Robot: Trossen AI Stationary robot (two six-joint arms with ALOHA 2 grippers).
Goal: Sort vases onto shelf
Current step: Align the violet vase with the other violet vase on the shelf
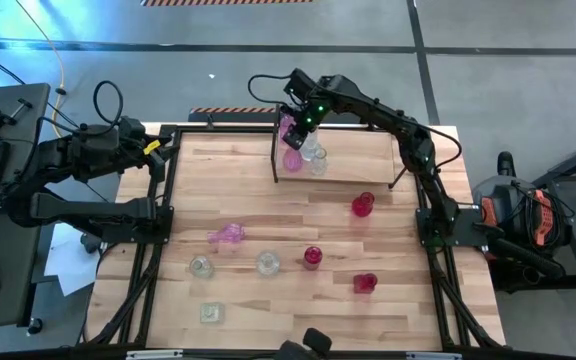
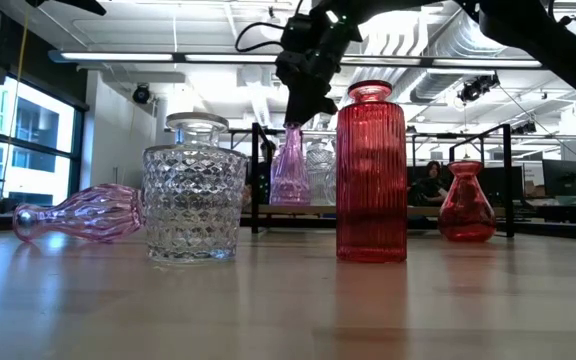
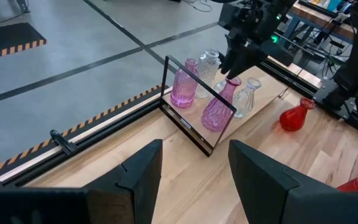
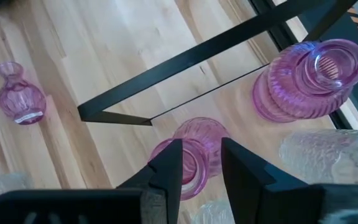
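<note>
Red vase foremost; right end effector is at pink vase.

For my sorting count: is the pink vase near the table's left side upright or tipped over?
Tipped over. The pink vase lies on its side on the table; the low view shows its neck pointing sideways.

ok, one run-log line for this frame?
right claw: part open at pink vase neck on shelf | left claw: open, idle at table's left edge
</note>
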